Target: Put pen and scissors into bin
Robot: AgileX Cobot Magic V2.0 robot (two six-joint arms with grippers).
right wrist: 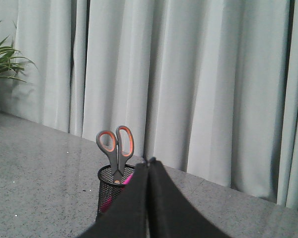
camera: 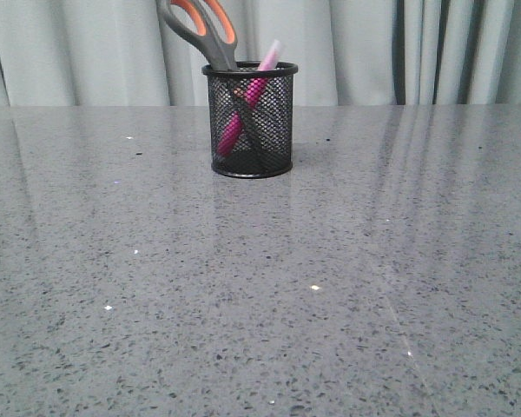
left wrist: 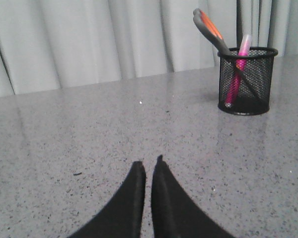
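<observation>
The black wire-mesh bin (camera: 250, 122) stands upright on the grey table at the back centre. The scissors (camera: 201, 26) stand in it blades down, grey and orange handles sticking out to the upper left. The pink pen (camera: 253, 91) leans inside it, clear cap above the rim. No gripper shows in the front view. In the left wrist view my left gripper (left wrist: 148, 164) is shut and empty, low over bare table, well away from the bin (left wrist: 247, 82). In the right wrist view my right gripper (right wrist: 149, 161) is shut and empty, partly covering the bin (right wrist: 111, 191); the scissors (right wrist: 116, 148) rise beside it.
Pale grey curtains (camera: 373, 48) hang behind the table's far edge. A green plant (right wrist: 2, 62) shows at the far side in the right wrist view. The speckled grey tabletop (camera: 260, 304) stretches in front of the bin.
</observation>
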